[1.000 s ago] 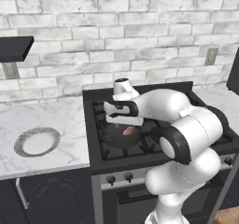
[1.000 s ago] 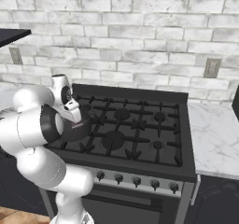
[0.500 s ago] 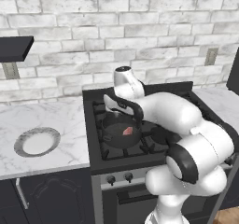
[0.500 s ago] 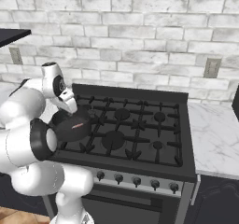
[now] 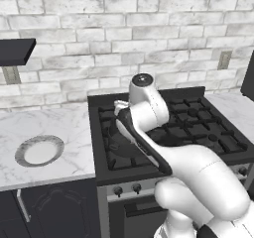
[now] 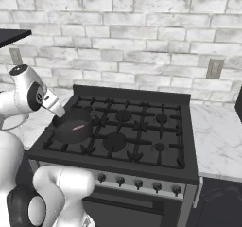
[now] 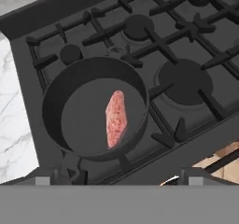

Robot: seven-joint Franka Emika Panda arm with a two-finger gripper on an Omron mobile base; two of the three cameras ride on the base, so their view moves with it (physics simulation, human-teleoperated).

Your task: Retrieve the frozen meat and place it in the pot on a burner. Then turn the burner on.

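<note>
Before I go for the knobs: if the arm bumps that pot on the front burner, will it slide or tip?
The pot looks low and wide, so it probably would not tip. It sits on raised grate bars, so a nudge may scoot it. The frozen meat lies flat inside and would likely stay in.

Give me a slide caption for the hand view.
Frozen meat lies flat in the pot on the stove's front burner.

no text, labels, brands or numbers can be read anywhere.
</note>
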